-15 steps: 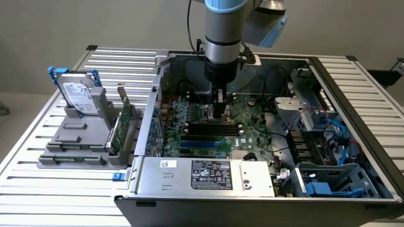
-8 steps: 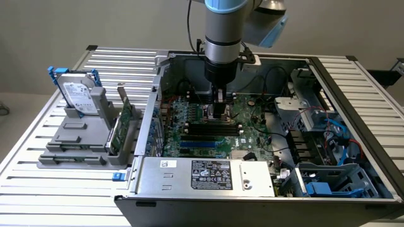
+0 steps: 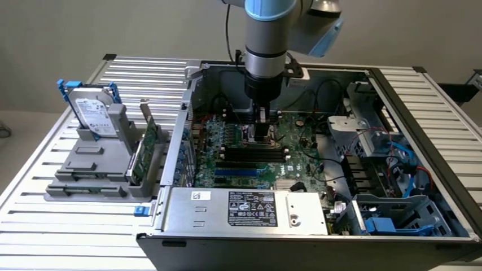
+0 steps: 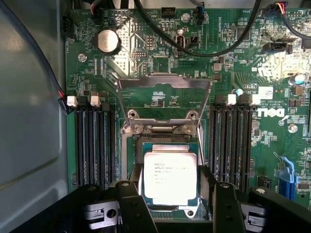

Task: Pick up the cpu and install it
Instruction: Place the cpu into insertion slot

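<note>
The gripper [image 4: 170, 206] is lowered inside the open computer case [image 3: 421, 113], right over the motherboard [image 4: 146, 53]. The cpu [image 4: 170, 172] is seen lying flat in the socket [image 4: 132, 145], whose metal load plate [image 4: 163, 97] is lifted up. The black fingers [image 4: 130, 206] are spread wide on both sides of the cpu; whether it is touched cannot be told. A hard drive [image 3: 94, 116] is kept upright in a grey holder [image 3: 83, 169] outside the case.

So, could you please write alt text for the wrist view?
A small square silvery CPU sits in the black socket on a green motherboard, between the open claw. The metal socket lid stands raised behind it.
</note>
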Controlling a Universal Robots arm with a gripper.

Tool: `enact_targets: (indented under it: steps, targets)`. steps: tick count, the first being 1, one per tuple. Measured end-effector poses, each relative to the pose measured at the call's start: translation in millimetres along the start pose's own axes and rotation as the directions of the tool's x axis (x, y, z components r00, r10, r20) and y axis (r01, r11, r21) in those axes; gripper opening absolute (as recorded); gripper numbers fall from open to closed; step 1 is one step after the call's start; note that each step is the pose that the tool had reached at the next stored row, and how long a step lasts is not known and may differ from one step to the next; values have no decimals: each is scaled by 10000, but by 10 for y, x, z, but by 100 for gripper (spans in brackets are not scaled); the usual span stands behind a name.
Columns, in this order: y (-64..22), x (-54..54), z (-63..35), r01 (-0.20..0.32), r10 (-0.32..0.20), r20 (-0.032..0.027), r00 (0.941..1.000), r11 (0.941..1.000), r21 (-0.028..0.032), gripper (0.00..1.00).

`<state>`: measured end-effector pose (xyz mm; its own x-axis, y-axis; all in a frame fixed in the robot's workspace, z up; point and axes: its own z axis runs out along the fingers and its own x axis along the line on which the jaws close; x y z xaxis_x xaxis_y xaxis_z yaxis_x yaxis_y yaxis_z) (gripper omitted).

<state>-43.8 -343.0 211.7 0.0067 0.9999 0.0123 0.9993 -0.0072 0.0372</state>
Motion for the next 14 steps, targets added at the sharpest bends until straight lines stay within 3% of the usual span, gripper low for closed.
enact_targets:
  steps: [14]
  targets:
    - [-3,16,96,-4,4,28,10000,10000,1,55]
